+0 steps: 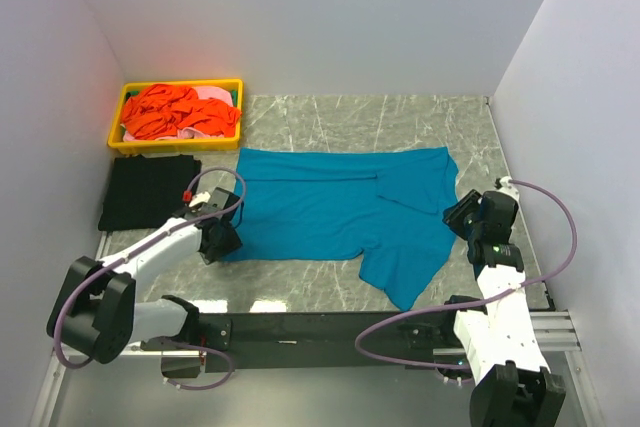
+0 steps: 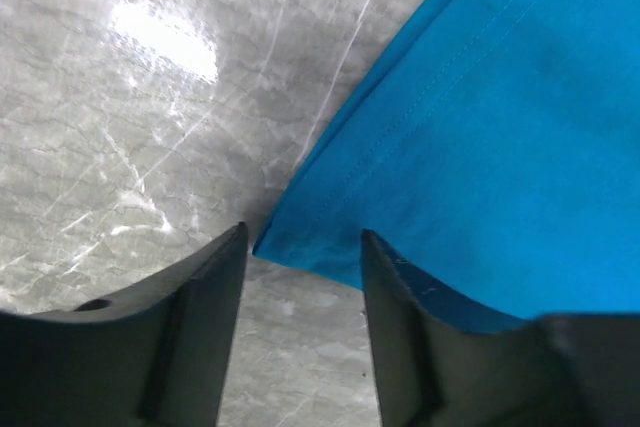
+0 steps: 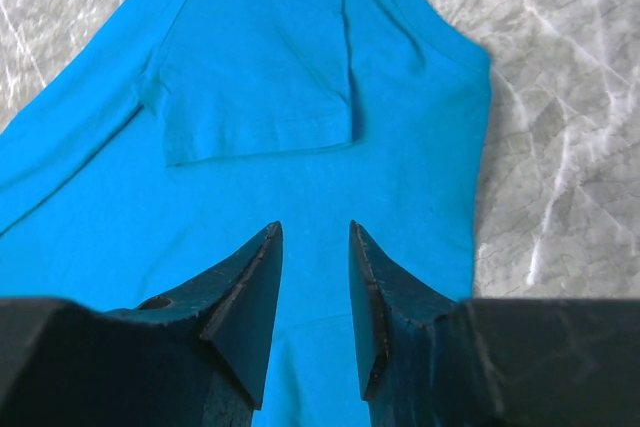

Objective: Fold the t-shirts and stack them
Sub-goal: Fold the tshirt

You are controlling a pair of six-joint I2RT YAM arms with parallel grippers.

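A teal t-shirt (image 1: 330, 212) lies spread on the marble worktop (image 1: 400, 122). The left pincer (image 2: 303, 247) straddles its near-left corner, jaws apart, and the right pincer (image 3: 315, 237) hangs open over its right side, apparently readying a fold.

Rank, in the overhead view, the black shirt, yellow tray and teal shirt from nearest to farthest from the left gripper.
1. Teal shirt: its corner lies at the left gripper.
2. Black shirt: just beyond, to the left.
3. Yellow tray: far left corner.
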